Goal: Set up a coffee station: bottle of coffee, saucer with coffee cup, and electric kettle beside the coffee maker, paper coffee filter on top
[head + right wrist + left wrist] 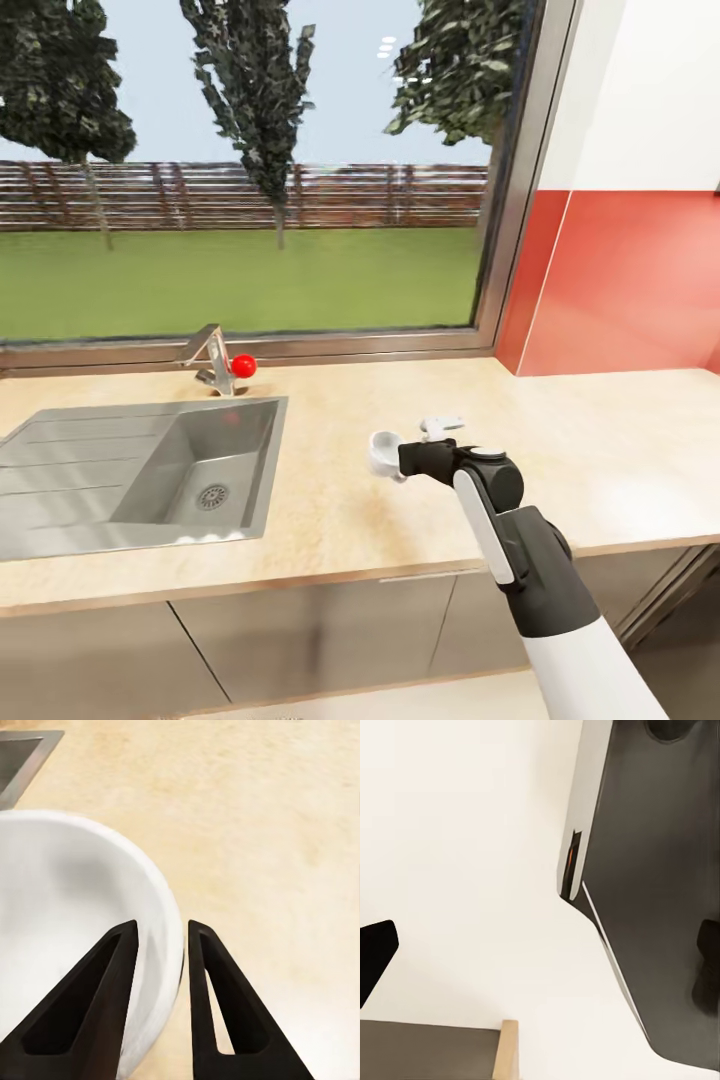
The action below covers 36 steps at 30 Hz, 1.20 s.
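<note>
Head view: right arm reaches over the beige countertop (330, 470), carrying a white coffee cup (385, 452) at about 10 o'clock from its wrist.
Right gripper (161, 937): clamped on the cup's rim — one finger inside the bowl, one outside, as the right wrist view shows.
Left gripper: wide open; the left wrist view shows its black fingers at the left and right edges, with pale surfaces and a dark panel.
Sink (150, 470): at 9 o'clock from the cup, well apart.
Step in hand: carrying the cup — likely toward its saucer.
Next move: needs the saucer found first, then a level lowering.
</note>
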Tool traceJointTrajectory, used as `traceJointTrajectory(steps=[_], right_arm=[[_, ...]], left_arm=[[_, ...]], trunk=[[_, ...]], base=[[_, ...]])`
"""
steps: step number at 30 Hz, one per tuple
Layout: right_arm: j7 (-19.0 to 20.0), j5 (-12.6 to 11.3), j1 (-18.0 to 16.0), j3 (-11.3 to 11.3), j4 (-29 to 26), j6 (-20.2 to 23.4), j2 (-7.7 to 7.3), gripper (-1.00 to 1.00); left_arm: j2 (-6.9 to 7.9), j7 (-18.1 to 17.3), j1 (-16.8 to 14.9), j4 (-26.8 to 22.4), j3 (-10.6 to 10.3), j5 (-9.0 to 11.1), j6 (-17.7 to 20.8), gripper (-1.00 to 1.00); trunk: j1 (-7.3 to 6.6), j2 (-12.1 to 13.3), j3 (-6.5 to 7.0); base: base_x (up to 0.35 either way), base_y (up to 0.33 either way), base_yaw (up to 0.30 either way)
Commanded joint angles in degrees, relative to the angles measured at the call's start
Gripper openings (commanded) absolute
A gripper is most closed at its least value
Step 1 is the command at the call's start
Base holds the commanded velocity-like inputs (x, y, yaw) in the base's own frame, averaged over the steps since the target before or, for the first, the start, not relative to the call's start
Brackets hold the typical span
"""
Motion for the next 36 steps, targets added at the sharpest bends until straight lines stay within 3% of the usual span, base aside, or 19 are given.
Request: traceJointTrajectory(steps=[1,16,29,36], right_arm=[[-0.28,-0.50,-0.05,0.03,-0.06,0.21,0.02,-1.00],[-0.21,-0.55,-0.05,0.05,-0.01,0.12,0.02,-1.00],[-0.21,-0.55,-0.04,0.05,0.01,0.12,0.02,-1.00],[-0.21,-0.55,-0.05,0.05,0.01,0.12,0.02,-1.00]], left_arm=[[0.00,-0.27,0.04,-0.08,0.37,0.09,-0.26,1.00],[-0.06,-0.27,0.04,-0.07,0.43,0.03,-0.67,1.00],[-0.04,-0.27,0.04,-0.12,0.50,0.01,-0.67,1.00],[-0.05,-0.27,0.04,-0.08,0.52,0.01,-0.60,1.00]], trunk=[[0.01,-0.05,-0.06],[0.01,-0.05,-0.06],[0.01,-0.05,-0.06],[0.01,-0.05,-0.06]], base=[[0.000,0.000,0.277],[-0.006,0.006,0.279],[-0.087,0.247,0.279],[-0.001,0.050,0.279]])
